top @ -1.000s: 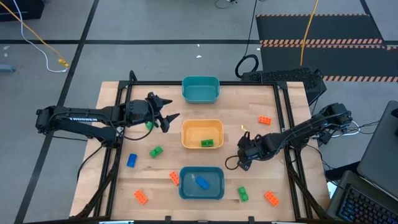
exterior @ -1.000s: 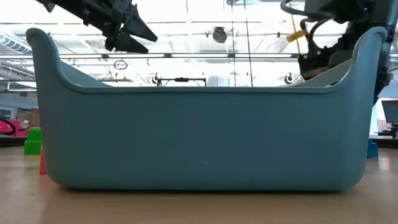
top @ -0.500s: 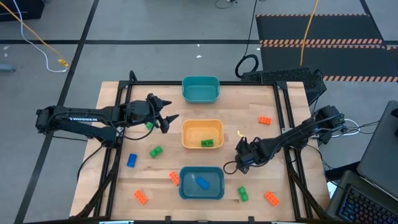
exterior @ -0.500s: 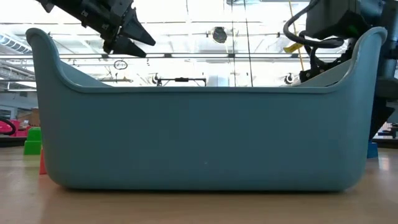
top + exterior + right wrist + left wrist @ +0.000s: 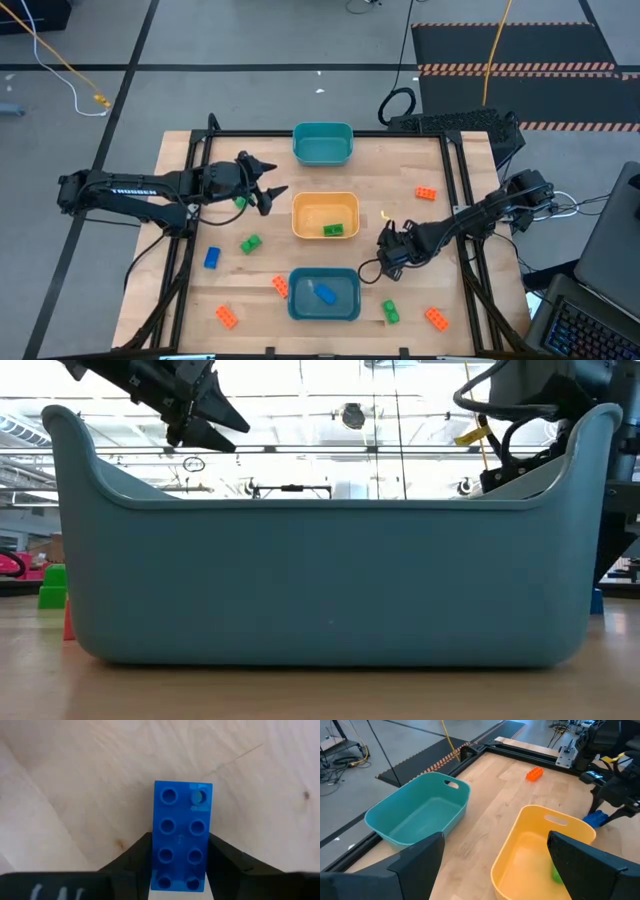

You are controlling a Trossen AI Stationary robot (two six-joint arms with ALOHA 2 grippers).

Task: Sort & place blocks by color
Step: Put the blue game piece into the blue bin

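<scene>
My right gripper (image 5: 385, 258) is low over the table, right of the near blue-grey bin (image 5: 324, 293), and is shut on a blue block (image 5: 181, 835). My left gripper (image 5: 272, 192) hangs open and empty in the air left of the yellow-orange bin (image 5: 325, 215); the left wrist view shows its fingers spread wide (image 5: 495, 840). A green block (image 5: 333, 230) lies in the yellow-orange bin and a blue block (image 5: 325, 293) in the near bin. Loose blocks lie flat on the wood: green (image 5: 250, 243), blue (image 5: 212, 257), orange (image 5: 281, 285), orange (image 5: 227, 316), green (image 5: 390, 312), orange (image 5: 437, 317), orange (image 5: 426, 193). My right gripper pinches the blue block between its two fingers (image 5: 137, 857), one on each long side (image 5: 156, 855), at the end nearer the wrist. The fingers lie along the block, whose studs face the camera. It is close over the wood; whether it rests there I cannot tell.
An empty teal bin (image 5: 322, 143) stands at the far edge, in line with the other two bins. Another green block (image 5: 240, 201) shows under my left arm. A dark frame rail (image 5: 455, 180) borders the table. In the low view the near bin's wall (image 5: 320, 580) hides most of the table.
My right arm has lowered its gripper a little toward the table top. My left arm has kept still.
</scene>
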